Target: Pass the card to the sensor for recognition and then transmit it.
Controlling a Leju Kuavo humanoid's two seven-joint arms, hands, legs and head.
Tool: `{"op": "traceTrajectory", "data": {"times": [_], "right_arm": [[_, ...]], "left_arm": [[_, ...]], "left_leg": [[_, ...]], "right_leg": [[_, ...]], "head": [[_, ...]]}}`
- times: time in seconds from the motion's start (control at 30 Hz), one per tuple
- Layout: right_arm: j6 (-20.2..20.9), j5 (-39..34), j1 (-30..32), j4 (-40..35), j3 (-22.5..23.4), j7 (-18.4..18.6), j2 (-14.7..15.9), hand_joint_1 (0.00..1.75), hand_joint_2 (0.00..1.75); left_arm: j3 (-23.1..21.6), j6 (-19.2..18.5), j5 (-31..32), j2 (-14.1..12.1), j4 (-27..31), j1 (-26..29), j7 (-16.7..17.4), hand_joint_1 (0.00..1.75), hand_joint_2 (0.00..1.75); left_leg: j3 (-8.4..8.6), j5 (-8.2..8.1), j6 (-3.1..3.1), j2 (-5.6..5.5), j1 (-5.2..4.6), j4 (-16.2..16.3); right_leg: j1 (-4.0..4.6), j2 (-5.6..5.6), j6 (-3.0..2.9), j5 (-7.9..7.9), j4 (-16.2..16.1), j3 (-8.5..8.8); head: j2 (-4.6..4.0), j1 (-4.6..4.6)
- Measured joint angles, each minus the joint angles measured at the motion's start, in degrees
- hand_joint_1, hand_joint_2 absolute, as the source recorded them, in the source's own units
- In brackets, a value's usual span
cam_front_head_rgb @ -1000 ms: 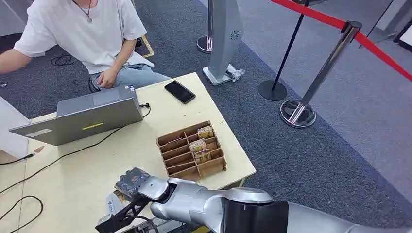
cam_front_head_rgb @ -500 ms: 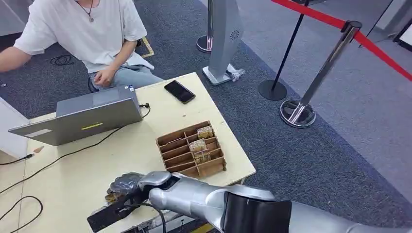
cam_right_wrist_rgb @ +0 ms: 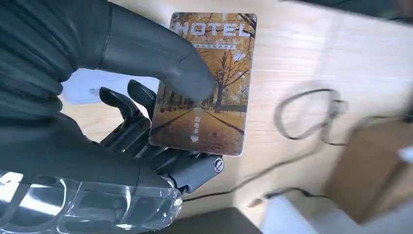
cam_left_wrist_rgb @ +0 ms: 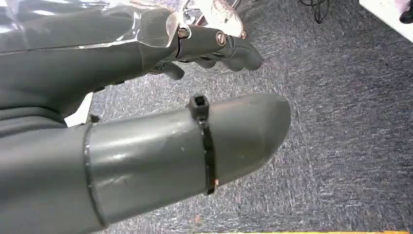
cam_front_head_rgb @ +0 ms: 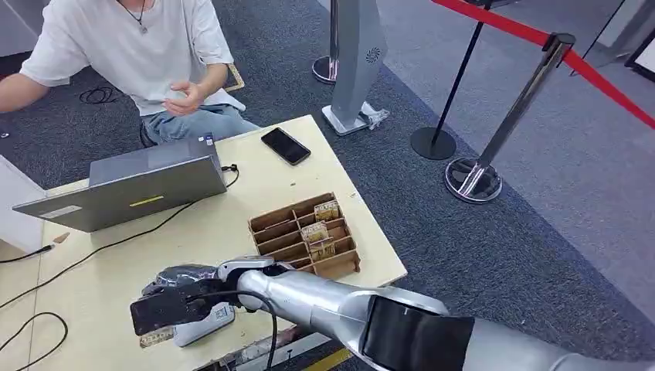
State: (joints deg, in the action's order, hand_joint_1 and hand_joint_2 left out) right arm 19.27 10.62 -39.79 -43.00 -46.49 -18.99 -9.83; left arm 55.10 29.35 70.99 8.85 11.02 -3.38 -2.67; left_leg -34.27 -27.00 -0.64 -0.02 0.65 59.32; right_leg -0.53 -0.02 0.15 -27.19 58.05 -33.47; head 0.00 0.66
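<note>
The thin, rectangular plastic hotel key card (cam_right_wrist_rgb: 202, 85), printed with an autumn avenue of orange-leaved trees under the word "HOTEL", is held by the robot's grey right hand (cam_right_wrist_rgb: 122, 122), pinched between the thick thumb on its printed face and the darker fingers (cam_right_wrist_rgb: 124, 105) behind it. By its look the card is light, stiff and glossy, hence likely to slide in a loose pinch; the flat faces near one long edge, as gripped here, seem the best hold, leaving the far part of the card free to present. In the head view the right hand (cam_front_head_rgb: 166, 297) hovers over the pale wooden table (cam_front_head_rgb: 232, 224), just above the small white card sensor (cam_front_head_rgb: 202, 325) at the near edge; whether card and sensor touch cannot be told. The left hand (cam_left_wrist_rgb: 146, 102) hangs over grey carpet, its fingers extended with nothing visible between them.
</note>
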Motion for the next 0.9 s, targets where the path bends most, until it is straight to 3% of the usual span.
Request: {"op": "traceTrajectory", "data": {"times": [0.07,0.17,0.2,0.4,0.5,0.63,0.7,0.8,0.9], "right_arm": [[0.2,-0.4,0.1,-0.2,0.1,0.0,0.1,1.75,1.75],[4.5,-11.3,2.3,-8.5,4.8,-1.3,1.6,1.75,1.75],[-0.2,-15.3,4.6,-14.8,9.1,-1.9,2.4,1.75,1.75],[-23.3,-3.8,7.4,-22.7,15.5,-2.3,3.2,1.75,1.75],[-35.2,4.7,7.9,-24.7,17.9,-2.2,3.3,1.75,1.75],[-54.8,25.0,7.9,-24.8,20.1,0.3,3.3,1.75,1.75],[-58.1,35.6,7.9,-24.8,22.1,1.2,3.2,1.75,1.75],[-58.3,58.5,8.9,-26.1,28.8,0.0,0.9,1.75,1.75],[-58.3,70.2,10.3,-28.6,35.7,0.9,-1.4,1.75,1.75]], "left_arm": [[0.0,0.0,0.0,0.0,0.0,0.0,0.0,0.0,0.0],[0.4,-1.0,0.0,-0.2,0.0,0.1,-0.5,0.0,0.0],[0.6,-0.9,0.0,-0.2,0.0,0.2,-1.0,0.0,0.0],[0.7,-0.8,0.0,-0.2,0.0,0.2,-1.4,0.0,0.0],[0.7,-0.5,0.1,-0.2,0.0,0.2,-1.4,0.0,0.0],[0.7,0.7,0.8,0.2,0.0,0.1,-1.4,0.0,0.0],[0.7,0.7,1.1,0.4,0.0,0.1,-1.4,0.0,0.0],[0.6,0.7,1.8,0.6,0.0,0.0,-1.4,0.0,0.0],[0.6,0.7,2.1,0.6,0.0,0.0,-1.3,0.0,0.0]], "left_leg": [[0.0,0.0,0.0,0.0,0.0,0.0],[-0.01,0.0,-0.01,0.0,0.01,0.0],[-0.02,0.0,-0.01,0.0,0.0,0.0],[-0.05,-0.01,-0.01,0.0,-0.01,0.0],[-0.05,-0.01,0.0,0.0,-0.01,0.0],[-0.06,-0.01,0.0,-0.01,-0.01,0.0],[-0.05,-0.01,-0.01,-0.01,0.0,0.0],[-0.05,-0.01,-0.01,-0.03,0.01,0.0],[-0.09,-0.01,-0.01,-0.09,0.02,0.0]], "right_leg": [[0.0,0.0,0.0,0.0,0.0,0.0],[0.0,0.0,0.0,0.0,0.0,-0.03],[0.0,-0.01,0.0,0.0,0.0,-0.04],[0.0,-0.01,0.0,0.0,0.0,-0.04],[0.0,0.01,0.0,0.0,0.0,-0.05],[-0.01,0.0,0.0,0.0,0.0,-0.05],[-0.01,0.0,0.0,0.0,0.0,-0.05],[0.0,-0.01,0.0,-0.01,0.0,-0.06],[0.01,-0.08,0.0,-0.03,0.0,-0.05]], "head": [[0.0,0.0],[0.0,0.0],[0.0,0.0],[0.0,0.0],[0.0,0.0],[0.0,0.0],[0.0,0.0],[0.0,-0.02],[0.0,0.0]]}}
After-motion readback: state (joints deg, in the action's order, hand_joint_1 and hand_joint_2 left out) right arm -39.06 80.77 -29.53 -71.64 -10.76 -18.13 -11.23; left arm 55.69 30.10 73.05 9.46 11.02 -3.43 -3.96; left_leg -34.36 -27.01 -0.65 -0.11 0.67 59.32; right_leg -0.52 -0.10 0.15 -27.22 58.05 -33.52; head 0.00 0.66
